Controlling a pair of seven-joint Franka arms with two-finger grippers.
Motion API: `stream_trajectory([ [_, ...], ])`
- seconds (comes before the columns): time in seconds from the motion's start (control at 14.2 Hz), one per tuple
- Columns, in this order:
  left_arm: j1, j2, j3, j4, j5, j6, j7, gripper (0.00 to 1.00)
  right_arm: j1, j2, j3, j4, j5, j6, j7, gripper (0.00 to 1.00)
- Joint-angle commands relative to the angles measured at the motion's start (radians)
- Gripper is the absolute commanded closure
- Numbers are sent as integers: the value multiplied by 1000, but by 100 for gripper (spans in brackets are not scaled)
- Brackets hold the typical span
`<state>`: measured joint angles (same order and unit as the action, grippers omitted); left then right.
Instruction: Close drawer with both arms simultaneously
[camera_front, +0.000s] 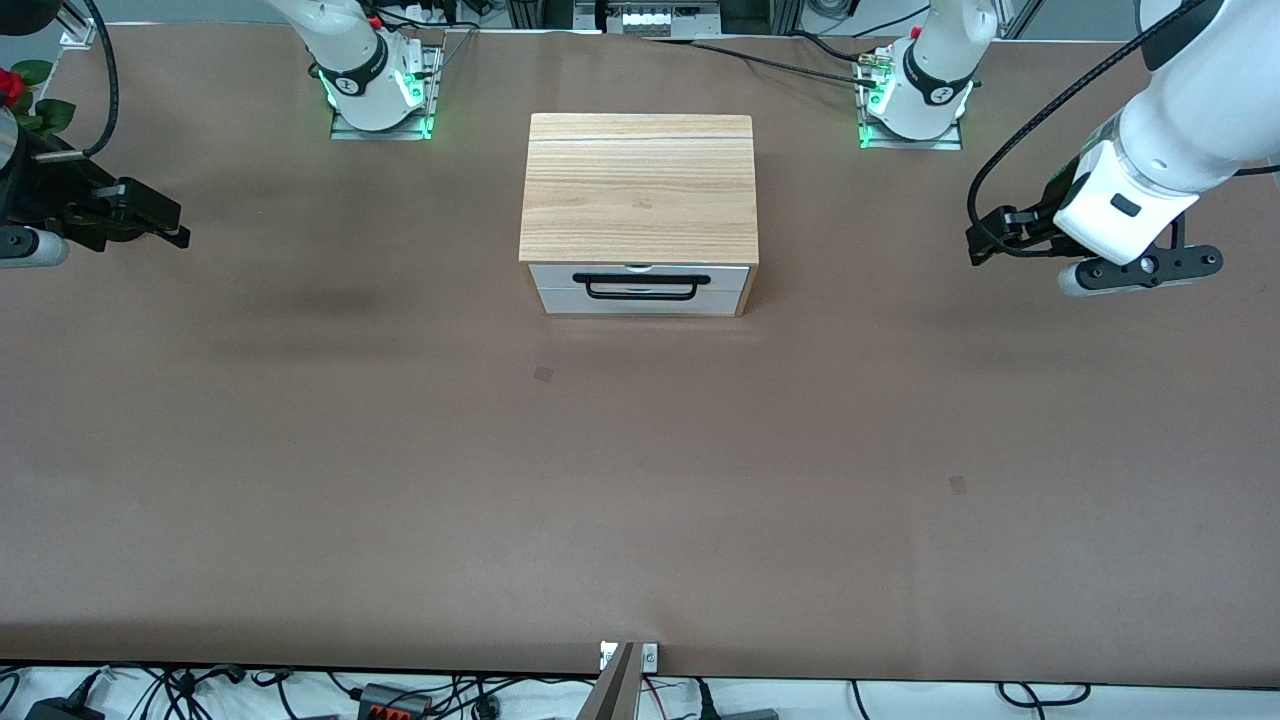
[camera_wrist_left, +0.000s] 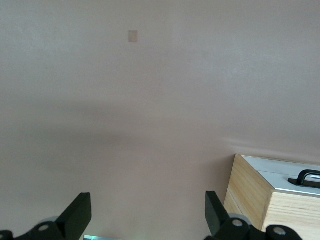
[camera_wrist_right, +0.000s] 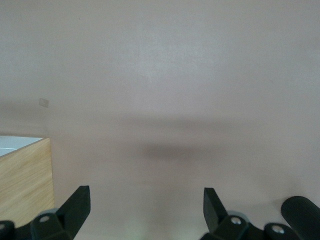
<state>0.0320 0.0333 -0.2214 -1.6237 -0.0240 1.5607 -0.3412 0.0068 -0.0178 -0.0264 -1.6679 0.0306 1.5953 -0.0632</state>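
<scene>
The light-wood cabinet (camera_front: 640, 185) stands at mid-table. Its drawer (camera_front: 640, 290), a white front panel with a black bar handle (camera_front: 641, 288), faces the front camera and sits about flush with the cabinet; no drawer floor shows. My left gripper (camera_front: 985, 240) hangs open and empty over the bare table toward the left arm's end, well apart from the cabinet. My right gripper (camera_front: 165, 222) hangs open and empty toward the right arm's end. In the left wrist view the gripper (camera_wrist_left: 147, 196) is open and the cabinet corner (camera_wrist_left: 250, 195) shows. In the right wrist view the gripper (camera_wrist_right: 145, 190) is open beside the cabinet's side (camera_wrist_right: 25, 175).
The brown table (camera_front: 640, 480) spreads wide around the cabinet. Two small square marks (camera_front: 543, 373) (camera_front: 958, 485) lie on it. The arm bases (camera_front: 380, 90) (camera_front: 915, 95) stand at the table's back edge. Cables run along the front edge (camera_front: 400, 695).
</scene>
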Motion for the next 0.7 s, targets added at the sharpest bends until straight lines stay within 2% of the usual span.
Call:
stream_trajectory([
  [0.0, 0, -38, -3, -36, 26, 13, 31, 0, 1, -11, 2, 0, 2, -20, 19, 0],
  [0.63, -1, -36, 0, -36, 21, 5, 34, 0, -1, -10, 0, 2, 2, -20, 14, 0],
])
